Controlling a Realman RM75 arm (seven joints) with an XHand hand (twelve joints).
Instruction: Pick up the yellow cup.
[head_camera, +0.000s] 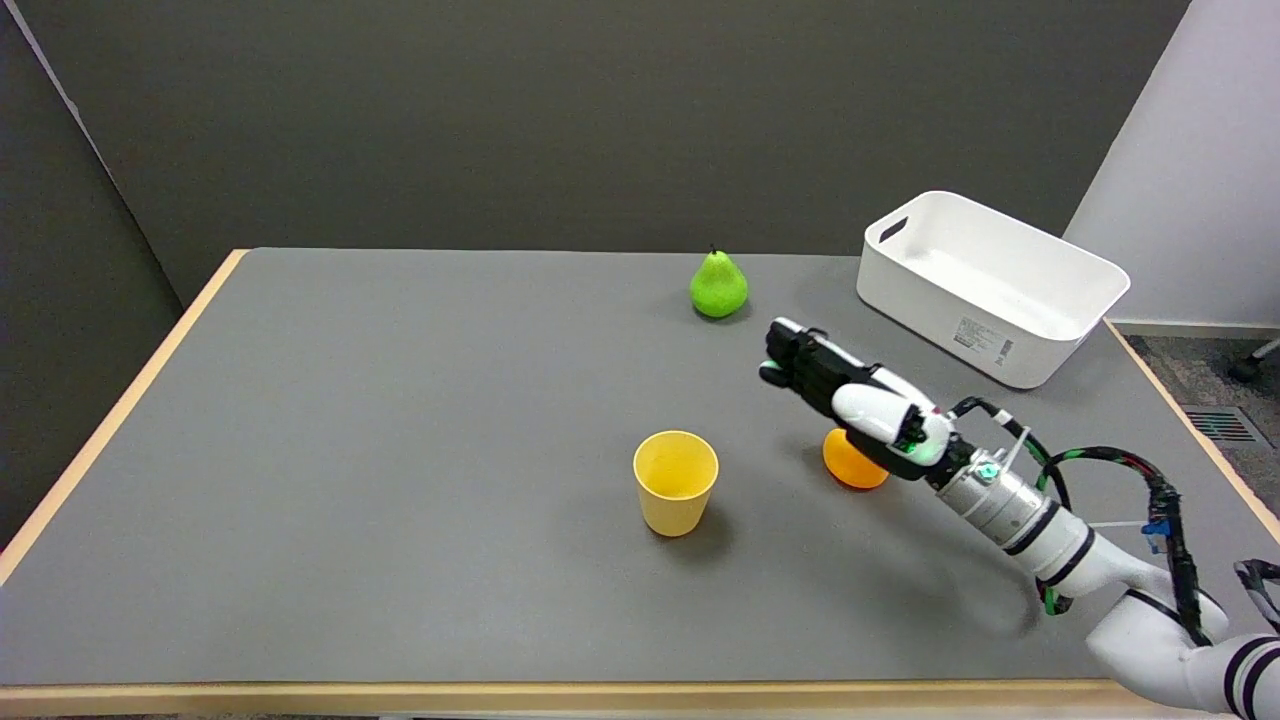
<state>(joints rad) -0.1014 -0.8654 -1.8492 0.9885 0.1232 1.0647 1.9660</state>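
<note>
In the head view we see the right hand (855, 400) in the air above the table, to the right of the yellow cup (676, 483) and apart from it. The hand holds nothing. Its fingers (790, 350) are stretched forward, toward the far left, and they lie close to each other; we cannot tell how wide the gap between them and the thumb is. The wrist partly covers an orange (853, 464) that lies on the table under it; we cannot tell if they touch.

The yellow cup stands upright, with the opening up, a little right of the middle of the grey table (350, 450). It is nearer to the front edge than the other things.

A green pear (718, 284) stands near the far edge. A white plastic bin (985, 285) with a label on its side sits at the far right corner. The table has a light wooden edge. Behind it there is a dark grey wall (550, 120), and a white wall is at the right.
</note>
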